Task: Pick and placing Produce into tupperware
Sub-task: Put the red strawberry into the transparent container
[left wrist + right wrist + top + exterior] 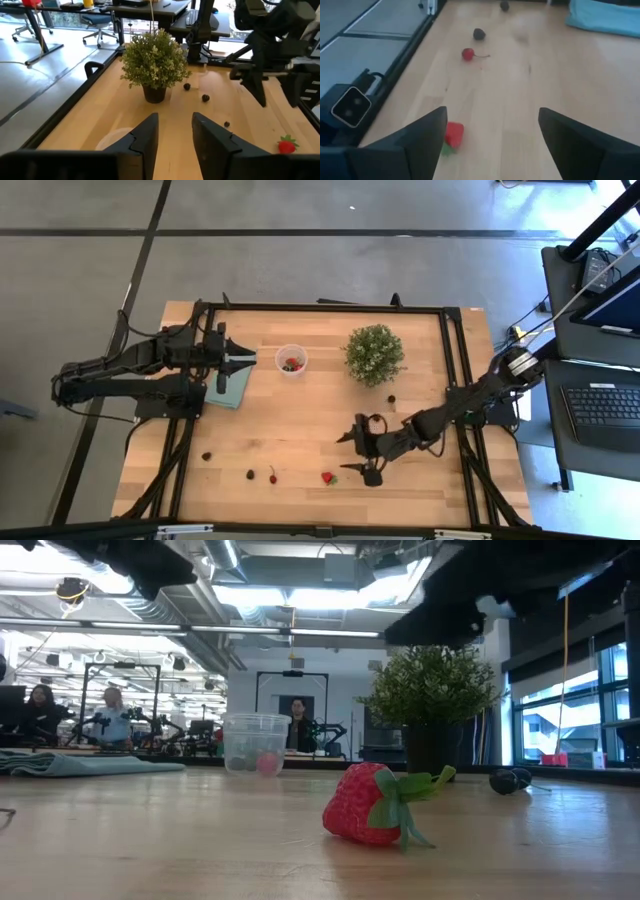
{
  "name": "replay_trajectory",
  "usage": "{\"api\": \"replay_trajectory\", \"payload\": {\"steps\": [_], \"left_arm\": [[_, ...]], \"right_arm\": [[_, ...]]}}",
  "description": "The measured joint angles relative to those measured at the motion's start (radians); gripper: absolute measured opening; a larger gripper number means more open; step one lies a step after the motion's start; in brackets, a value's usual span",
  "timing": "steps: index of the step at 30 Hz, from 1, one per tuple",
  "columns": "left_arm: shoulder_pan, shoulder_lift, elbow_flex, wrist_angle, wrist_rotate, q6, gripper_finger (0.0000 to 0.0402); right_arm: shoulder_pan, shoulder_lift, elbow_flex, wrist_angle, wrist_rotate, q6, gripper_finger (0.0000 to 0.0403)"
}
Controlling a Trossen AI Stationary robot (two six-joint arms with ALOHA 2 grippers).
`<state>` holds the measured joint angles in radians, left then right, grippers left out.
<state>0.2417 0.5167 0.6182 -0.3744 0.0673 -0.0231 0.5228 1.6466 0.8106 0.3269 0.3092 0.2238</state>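
The tupperware (291, 360) is a small clear cup standing on the wooden table with red pieces inside; the low view shows it too (255, 743). Produce lies loose on the table: a strawberry (327, 477) (453, 135), a red cherry (272, 477) (468, 54), and dark berries (250, 475) (206, 455) (391, 397). My right gripper (350, 452) (492, 125) is open wide, just right of the strawberry, holding nothing. My left gripper (250, 360) (175, 125) is open just left of the cup, holding nothing.
A bushy green potted plant (374, 354) (155, 60) stands right of the cup. A flat teal cloth (233, 385) lies under the left arm. A black frame (320, 307) borders the table. People sit in the room beyond (110, 715). Bare wood lies mid-table (300, 420).
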Motion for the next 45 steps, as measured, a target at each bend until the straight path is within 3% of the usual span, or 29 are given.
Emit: {"api": "replay_trajectory", "payload": {"steps": [13,25,38,45], "left_arm": [[0.0,0.014,0.0,-0.021,-0.005,-0.014,0.0092],[0.0,0.015,0.0,-0.068,-0.004,-0.027,0.0084],[0.0,0.015,0.0,-0.066,-0.004,-0.028,0.0111],[0.0,0.015,0.0,-0.066,-0.004,-0.029,0.0123]], "right_arm": [[0.011,0.335,0.267,-0.01,-0.189,-0.097,0.0315],[0.01,0.345,0.23,-0.045,-0.197,-0.143,0.0315],[-0.006,0.432,0.232,0.001,-0.173,-0.086,0.0314],[-0.008,0.438,0.233,0.005,-0.165,-0.071,0.0277]]}}
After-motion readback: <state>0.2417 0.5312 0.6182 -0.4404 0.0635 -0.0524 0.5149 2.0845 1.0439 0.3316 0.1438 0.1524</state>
